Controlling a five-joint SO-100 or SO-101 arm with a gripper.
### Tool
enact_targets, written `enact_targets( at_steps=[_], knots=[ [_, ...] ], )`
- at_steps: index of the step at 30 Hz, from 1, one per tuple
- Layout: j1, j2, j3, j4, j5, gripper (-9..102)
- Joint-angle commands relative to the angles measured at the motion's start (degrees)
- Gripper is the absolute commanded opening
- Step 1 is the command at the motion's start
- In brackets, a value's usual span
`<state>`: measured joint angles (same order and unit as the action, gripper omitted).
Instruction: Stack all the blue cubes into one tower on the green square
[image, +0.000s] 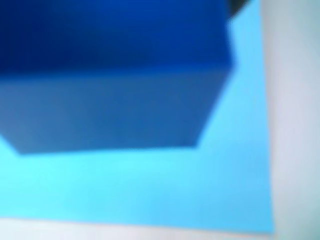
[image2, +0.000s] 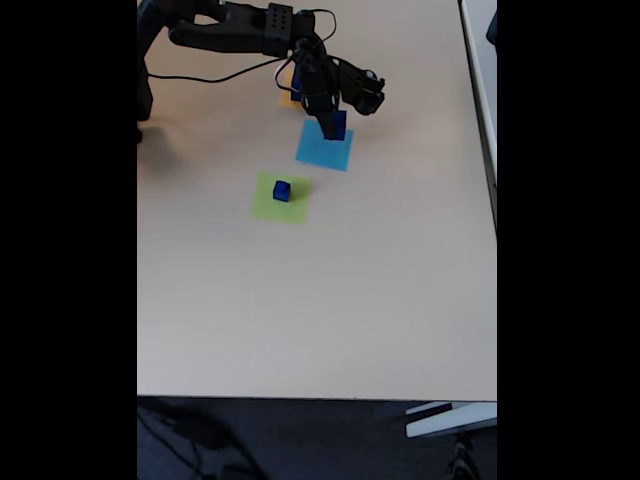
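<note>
In the wrist view a dark-blue cube (image: 115, 75) looms very close and blurred, held over a flat light-blue square (image: 225, 190). The fixed view shows this blue cube (image2: 336, 126) held over the light-blue square (image2: 324, 150), with my gripper (image2: 326, 116) right at its top. My fingers are too dark and small to read against the cube. A small blue cube (image2: 282, 190) sits on the green square (image2: 268, 205), down and left of my gripper. Another dark-blue shape (image2: 296, 84) shows behind the arm.
An orange flat square (image2: 287, 97) lies partly hidden under the arm. The arm's base and cable (image2: 200, 75) occupy the table's top left. The table edge (image2: 494, 200) runs down the right, and open beige tabletop lies below the squares.
</note>
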<state>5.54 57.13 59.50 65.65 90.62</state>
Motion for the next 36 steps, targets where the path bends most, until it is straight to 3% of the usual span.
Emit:
enact_targets(
  at_steps=[1, 16, 36],
  knots=[
    [0.7, 0.0, -4.5, -0.9, -0.3, 6],
    [-0.4, -1.6, -4.7, 4.6, 1.3, 6],
    [-0.4, -3.7, -3.8, 4.2, 0.2, 6]
  ],
)
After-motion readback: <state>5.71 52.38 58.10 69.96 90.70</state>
